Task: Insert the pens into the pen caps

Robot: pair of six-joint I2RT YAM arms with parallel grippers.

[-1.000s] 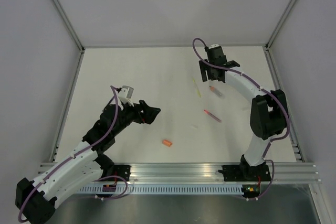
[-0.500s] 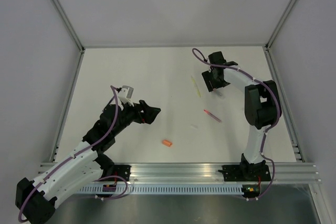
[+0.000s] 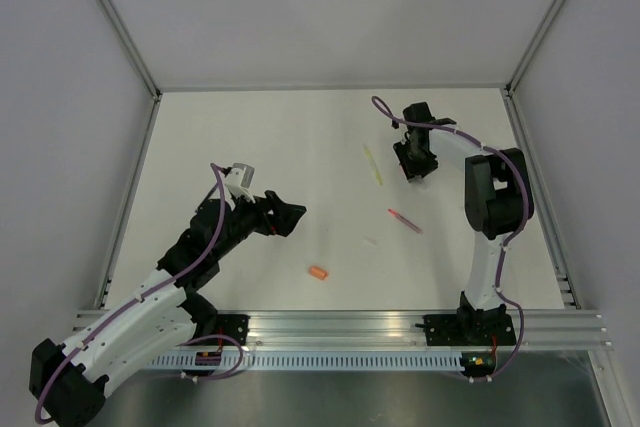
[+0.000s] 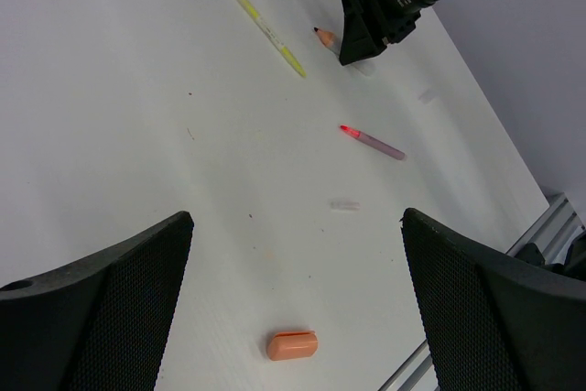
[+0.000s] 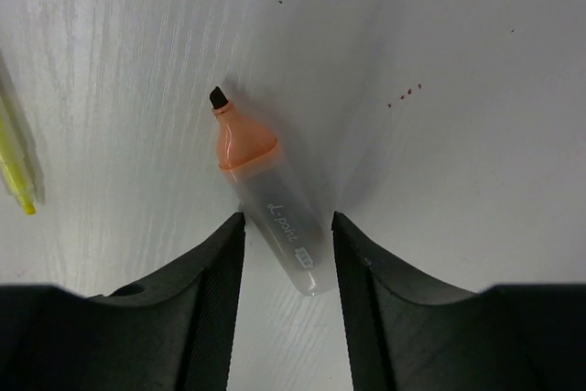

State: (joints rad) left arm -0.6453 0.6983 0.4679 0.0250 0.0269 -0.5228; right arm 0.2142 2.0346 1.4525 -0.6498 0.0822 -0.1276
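Observation:
My right gripper (image 3: pixel 415 161) is down at the table at the far right, open, its jaws standing on either side of a whitish-grey pen with an orange nose and black tip (image 5: pixel 275 203). In the right wrist view the gripper (image 5: pixel 287 226) straddles the pen's rear end with small gaps. A pale yellow pen (image 3: pixel 373 164) lies just left of it. A thin pen with a red tip (image 3: pixel 404 219) lies nearer. A bright orange cap (image 3: pixel 318 273) lies near the front. My left gripper (image 3: pixel 286 215) is open and empty, held up behind and to the left of the orange cap (image 4: pixel 293 345).
A small clear cap (image 4: pixel 345 205) lies between the red-tipped pen (image 4: pixel 372 142) and the orange cap. The white table has raised aluminium rails along its sides (image 3: pixel 130 187) and a slotted rail at the near edge (image 3: pixel 340 327).
My right gripper has swung and dropped onto the orange-nosed pen, which it now hides in the top view. The left arm has not moved.

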